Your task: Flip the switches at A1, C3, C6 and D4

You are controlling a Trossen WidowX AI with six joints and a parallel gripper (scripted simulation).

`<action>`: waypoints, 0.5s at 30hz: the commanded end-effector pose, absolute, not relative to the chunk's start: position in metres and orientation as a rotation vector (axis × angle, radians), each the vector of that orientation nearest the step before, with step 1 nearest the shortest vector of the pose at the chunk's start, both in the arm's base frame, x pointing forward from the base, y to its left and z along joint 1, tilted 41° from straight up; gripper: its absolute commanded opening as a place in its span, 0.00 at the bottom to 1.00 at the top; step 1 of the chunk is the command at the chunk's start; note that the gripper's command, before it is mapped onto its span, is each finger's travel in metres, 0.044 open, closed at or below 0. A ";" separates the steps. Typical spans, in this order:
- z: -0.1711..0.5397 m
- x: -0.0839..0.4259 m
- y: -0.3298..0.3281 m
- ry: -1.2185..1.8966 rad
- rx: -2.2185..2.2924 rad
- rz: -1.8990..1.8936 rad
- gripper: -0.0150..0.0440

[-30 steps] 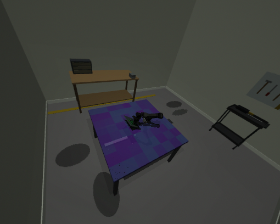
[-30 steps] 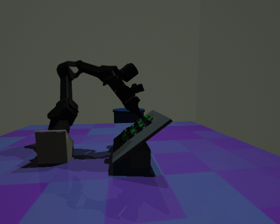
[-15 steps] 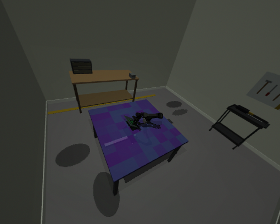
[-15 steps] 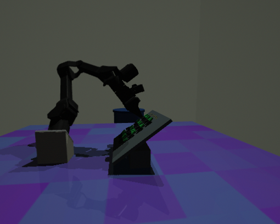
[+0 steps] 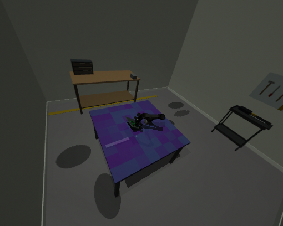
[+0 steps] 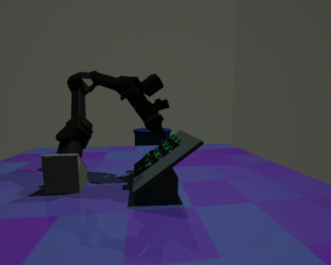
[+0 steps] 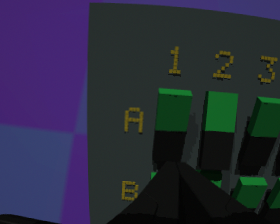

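The tilted grey switch panel [image 5: 129,119] [image 6: 193,143] [image 7: 107,60] has green and black rocker switches. My gripper [image 6: 165,138] [image 7: 173,171] is shut and empty, with its tips at the near, black end of switch A1 [image 7: 172,112]. Whether they touch it is hard to tell. A1 shows a darker green face with a bright far edge, like A3 [image 7: 267,120], so its green far end looks raised. A2 [image 7: 220,112] shows a brighter green face. The fingers hide most of B1 and part of B2. C3, C6 and D4 are outside the wrist view and cannot be made out in the top and exterior views.
The panel sits on a dark block [image 6: 158,191] on the checkered table [image 5: 115,163] [image 6: 248,234]. The arm's pale base block [image 6: 60,175] stands to the left of the panel in the exterior view. A blue drum [image 6: 151,130] shows behind. A workbench [image 5: 107,76] stands farther off.
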State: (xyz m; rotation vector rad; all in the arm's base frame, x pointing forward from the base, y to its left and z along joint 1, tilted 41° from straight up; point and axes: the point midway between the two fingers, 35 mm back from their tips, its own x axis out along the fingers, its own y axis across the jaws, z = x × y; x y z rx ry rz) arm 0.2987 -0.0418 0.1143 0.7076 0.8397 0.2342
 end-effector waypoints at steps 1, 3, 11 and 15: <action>0.139 0.280 -0.062 0.832 0.696 0.232 0.25; 0.150 0.268 -0.068 0.835 0.700 0.234 0.25; 0.143 0.260 -0.071 0.838 0.698 0.232 0.25; 0.101 0.223 -0.073 0.841 0.698 0.231 0.25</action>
